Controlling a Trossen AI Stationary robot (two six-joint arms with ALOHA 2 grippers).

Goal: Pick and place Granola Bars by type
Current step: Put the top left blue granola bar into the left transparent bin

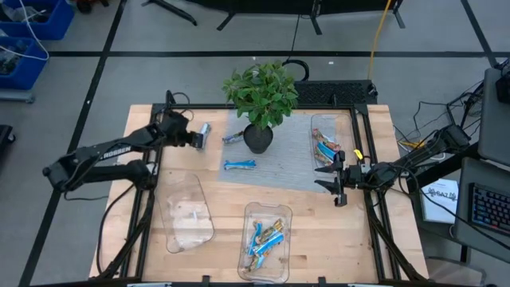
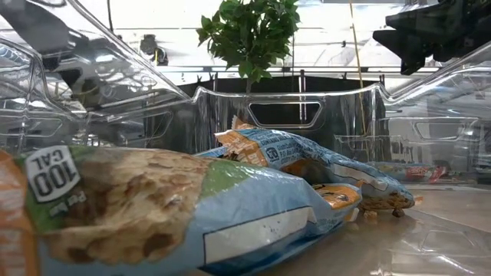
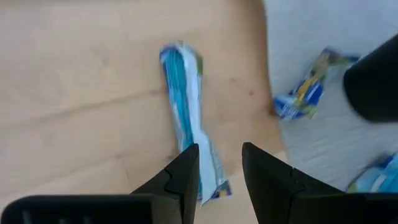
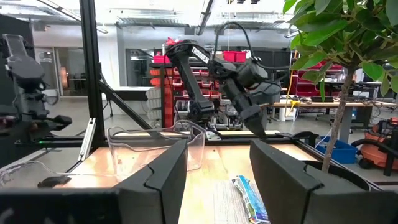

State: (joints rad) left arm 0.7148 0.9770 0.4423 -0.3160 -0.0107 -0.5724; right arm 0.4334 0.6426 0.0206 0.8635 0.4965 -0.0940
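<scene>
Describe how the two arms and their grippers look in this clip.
Both arms are black and jointed. The left arm carries white lettering along its link. The right gripper has a small yellow tag near the wrist. The left gripper has two dark, wedge-shaped fingers.

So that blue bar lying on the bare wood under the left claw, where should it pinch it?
Probably across the middle of the granola bar, from straight above. It lies flat and long on the wooden table, so its narrow width suits the open left gripper, whose fingers already point down over one end.
</scene>
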